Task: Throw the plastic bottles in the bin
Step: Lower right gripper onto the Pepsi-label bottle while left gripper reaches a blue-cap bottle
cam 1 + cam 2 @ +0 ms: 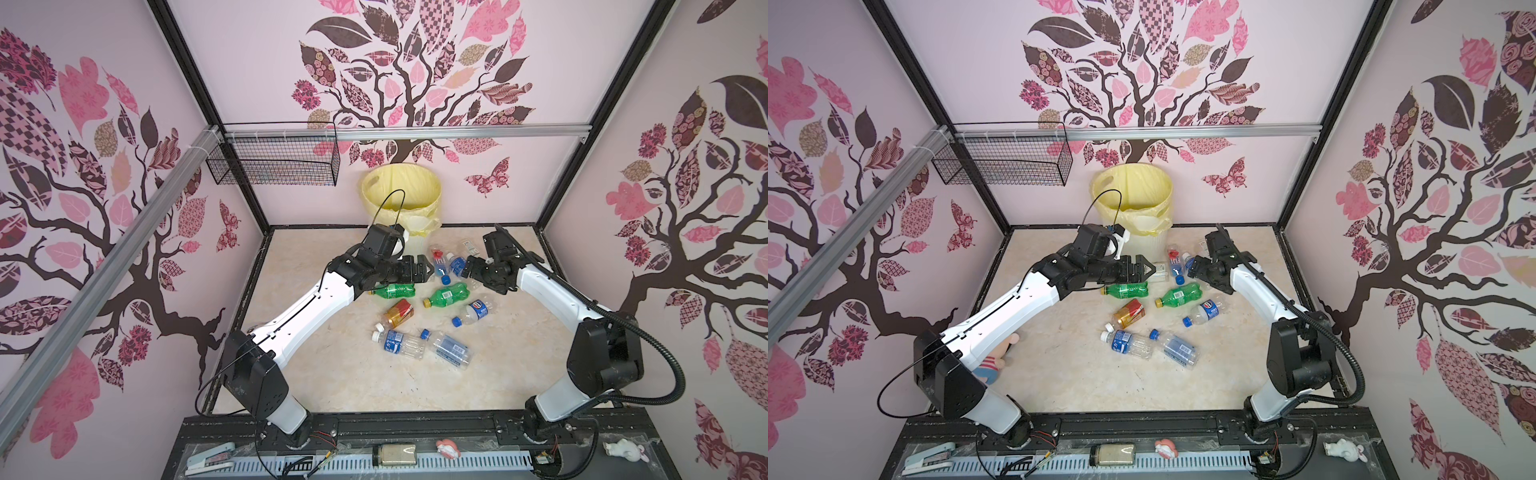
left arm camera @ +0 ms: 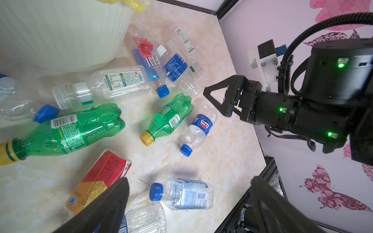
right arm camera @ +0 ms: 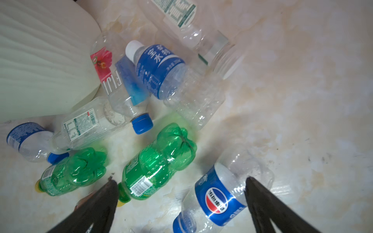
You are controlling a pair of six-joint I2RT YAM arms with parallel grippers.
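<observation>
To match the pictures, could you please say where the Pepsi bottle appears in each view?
In a top view: Pepsi bottle right of centre.
In a top view: Pepsi bottle right of centre.
Left wrist: Pepsi bottle beside the nearer green bottle.
Right wrist: Pepsi bottle between the fingers of the right gripper.
Landmark: that green bottle.

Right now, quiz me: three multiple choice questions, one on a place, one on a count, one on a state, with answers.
1. Where is the bin? A. Against the back wall. B. At the front edge. C. Far right corner.
2. How many green bottles lie on the table? A. One. B. Two. C. Four.
3. The left gripper and right gripper are: A. Both shut. B. Both open, empty. C. Left shut only.
Answers: 1 A, both top views show it at the back wall; 2 B, two lie mid-table; 3 B, wrist views show both spread wide, gripping nothing.
</observation>
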